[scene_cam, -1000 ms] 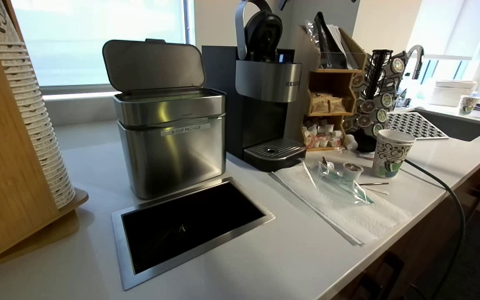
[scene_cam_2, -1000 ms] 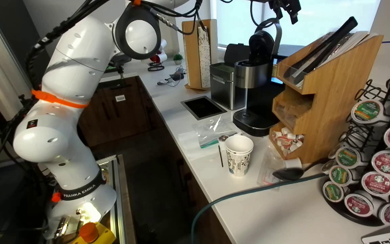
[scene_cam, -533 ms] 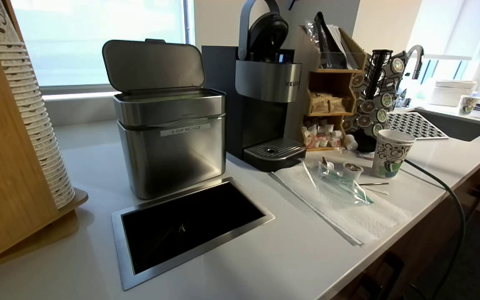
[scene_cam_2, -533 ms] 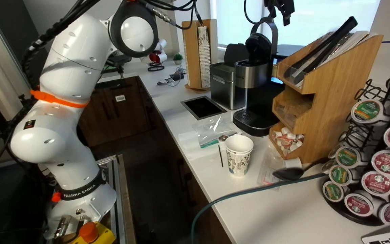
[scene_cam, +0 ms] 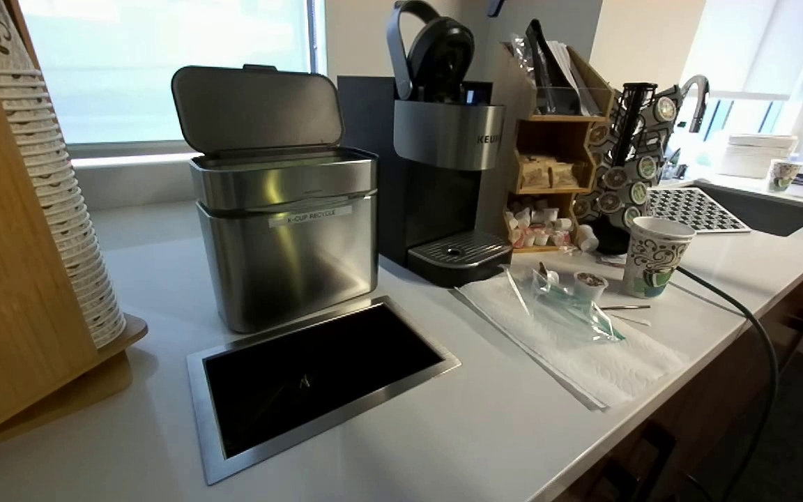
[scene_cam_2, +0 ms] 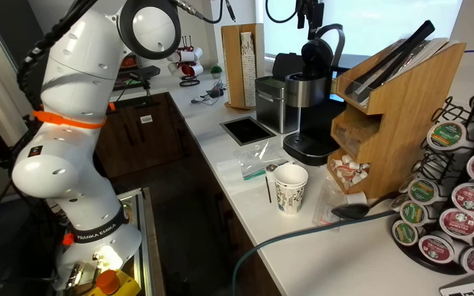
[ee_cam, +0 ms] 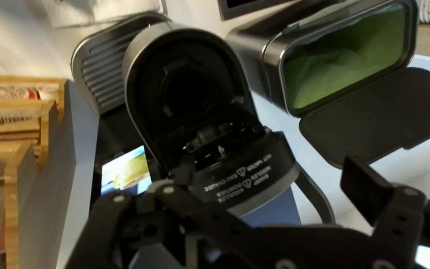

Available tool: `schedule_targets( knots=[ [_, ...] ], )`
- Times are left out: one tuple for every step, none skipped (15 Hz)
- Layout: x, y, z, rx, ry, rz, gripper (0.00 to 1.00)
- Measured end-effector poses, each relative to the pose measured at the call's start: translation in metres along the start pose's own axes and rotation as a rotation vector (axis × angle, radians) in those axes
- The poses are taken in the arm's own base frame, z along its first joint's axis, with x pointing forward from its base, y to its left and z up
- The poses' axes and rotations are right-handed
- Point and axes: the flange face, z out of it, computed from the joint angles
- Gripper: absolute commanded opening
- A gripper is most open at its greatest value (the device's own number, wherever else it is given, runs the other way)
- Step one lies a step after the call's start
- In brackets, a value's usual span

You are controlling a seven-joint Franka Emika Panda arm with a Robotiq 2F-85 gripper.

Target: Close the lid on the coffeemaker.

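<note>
Across the bottom of the wrist view my pincer [ee_cam: 269,172] is spread wide. Just beyond, below centre, the lid [ee_cam: 250,170] stands raised on the Keurig coffeemaker [ee_cam: 136,50]; whether I touch it, I cannot tell. Farther, upper right, stands the steel K-Cup recycle bin [ee_cam: 251,61].
</note>
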Motion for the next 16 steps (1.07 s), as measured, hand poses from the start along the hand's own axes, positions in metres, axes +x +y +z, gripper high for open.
schedule_targets(
  knots=[
    [-0.005, 0.001, 0.001, 0.001, -0.030, 0.032, 1.00],
    [-0.010, 0.003, 0.002, 0.002, -0.055, 0.068, 1.00],
    [-0.013, 0.006, 0.003, 0.003, -0.072, 0.098, 1.00],
    [-0.015, 0.007, 0.002, 0.010, -0.072, 0.108, 1.00],
    [-0.014, 0.007, -0.001, 0.022, -0.045, 0.096, 1.00],
    [-0.012, 0.005, -0.007, 0.035, 0.006, 0.061, 1.00],
    [-0.010, 0.002, -0.012, 0.045, 0.055, 0.020, 1.00],
    [-0.009, -0.003, -0.016, 0.046, 0.095, -0.026, 1.00],
    [-0.008, -0.008, -0.018, 0.043, 0.129, -0.075, 1.00],
    [-0.007, -0.014, -0.016, 0.039, 0.161, -0.127, 1.00],
    [-0.004, -0.020, -0.011, 0.035, 0.188, -0.179, 1.00],
    [0.000, -0.023, -0.005, 0.024, 0.207, -0.232, 1.00],
    [0.005, -0.024, 0.003, 0.005, 0.221, -0.285, 1.00],
    [0.011, -0.022, 0.009, -0.016, 0.235, -0.334, 1.00],
    [0.016, -0.019, 0.014, -0.037, 0.251, -0.383, 1.00],
    [0.021, -0.019, 0.014, -0.056, 0.269, -0.430, 1.00]
  ],
)
